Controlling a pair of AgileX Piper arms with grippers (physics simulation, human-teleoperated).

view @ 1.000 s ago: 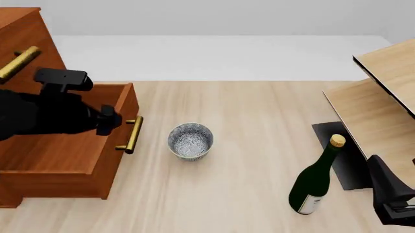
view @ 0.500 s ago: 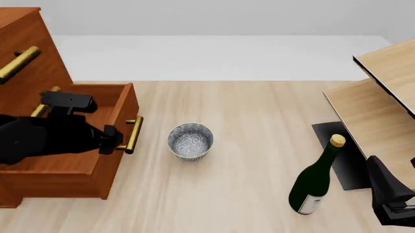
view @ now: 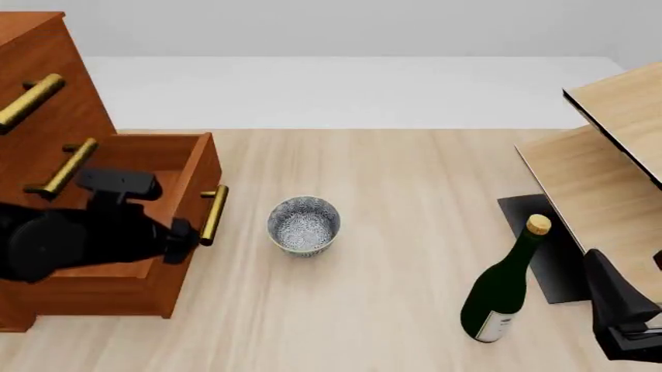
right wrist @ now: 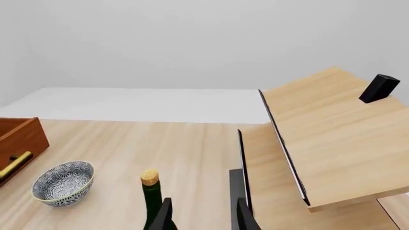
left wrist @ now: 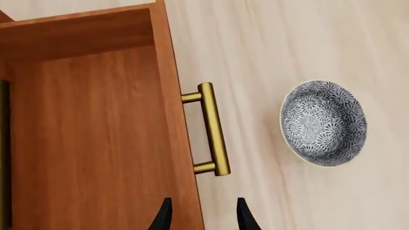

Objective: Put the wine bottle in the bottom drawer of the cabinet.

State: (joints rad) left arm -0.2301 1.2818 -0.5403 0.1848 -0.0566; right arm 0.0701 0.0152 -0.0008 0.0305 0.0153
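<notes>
The wine bottle [view: 504, 291] stands upright on the table at the near right, dark green with a tan cork [right wrist: 149, 176] and a white label. My right gripper [view: 612, 283] is just right of it, open and holding nothing; in the right wrist view the gripper [right wrist: 203, 215] has the bottle neck beside one finger. The cabinet [view: 42, 77] fills the left. Its bottom drawer [view: 198, 167] is pulled out and holds nothing. My left gripper [view: 182, 235] hovers open over the drawer's front wall [left wrist: 182, 143], close to the brass handle [left wrist: 213, 129].
A blue-and-white patterned bowl [view: 304, 224] sits on the table between the drawer and the bottle. A pale wood shelf unit [view: 610, 155] stands at the right, with a dark mat [view: 548, 256] at its foot. Upper drawer fronts carry brass handles [view: 29, 101].
My left arm has come down and toward the near side over the open drawer, uncovering a second brass handle on the cabinet. The right arm and the bottle have stayed put.
</notes>
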